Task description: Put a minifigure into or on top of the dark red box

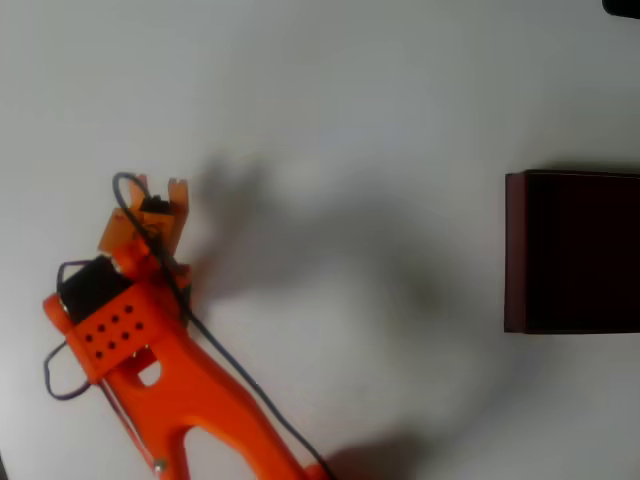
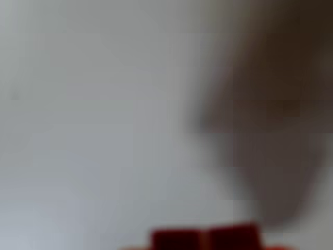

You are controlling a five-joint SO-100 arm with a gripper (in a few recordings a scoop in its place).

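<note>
Hand (image 1: 165, 188) over counter (image 1: 330, 110) at left of overhead view, well apart from box (image 1: 572, 252) at right edge; jaw state cannot tell; wrist view: blurred red shape (image 2: 205, 238) at bottom edge, possibly figure, unconfirmed; figure judged light, rigid, slippery; grip torso.

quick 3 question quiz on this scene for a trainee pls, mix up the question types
1. True or false: in the overhead view the gripper is above the dark red box.
2. At which edge of the overhead view does the box sit? A left B right C bottom
3. Fill in: the arm is coloured ____.

Key: 1 false, it is far to the left over the white table; 2 B; 3 orange.
</note>
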